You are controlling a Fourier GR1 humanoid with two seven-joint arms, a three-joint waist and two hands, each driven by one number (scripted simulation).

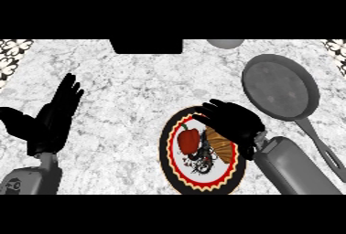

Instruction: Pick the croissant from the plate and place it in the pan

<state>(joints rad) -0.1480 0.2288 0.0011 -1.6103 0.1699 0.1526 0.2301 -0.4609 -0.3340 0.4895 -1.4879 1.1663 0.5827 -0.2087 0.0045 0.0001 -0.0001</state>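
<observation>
Golden-brown and ridged, the croissant (218,145) lies on the right half of the plate (177,178), low and right of centre in the frame, its upper end hidden under the right hand (233,122). That hand hangs over the plate's upper right edge with its black fingers bent downward over the pastry; whether they have actually closed on it I cannot tell, since the palm covers the contact. The left hand (54,116) rests open at the left of the frame, fingers straight and pointing up, holding nothing.

The risk I see is the red pepper (188,140) lying just beside the croissant to its left: a sweep of the fingers could nudge it or drag it along. The pastry also looks flaky and tapered, so a grasp near one end might let it tip or slide. The plate could shift on the smooth counter (128,91) if pressed off-centre.

The counter is pale speckled stone. The plate is round, dark-rimmed with a red and yellow zigzag border. The pan (280,87), in the upper right, is dull grey metal, round and shallow, its long handle running toward the lower right, near the right forearm.
</observation>
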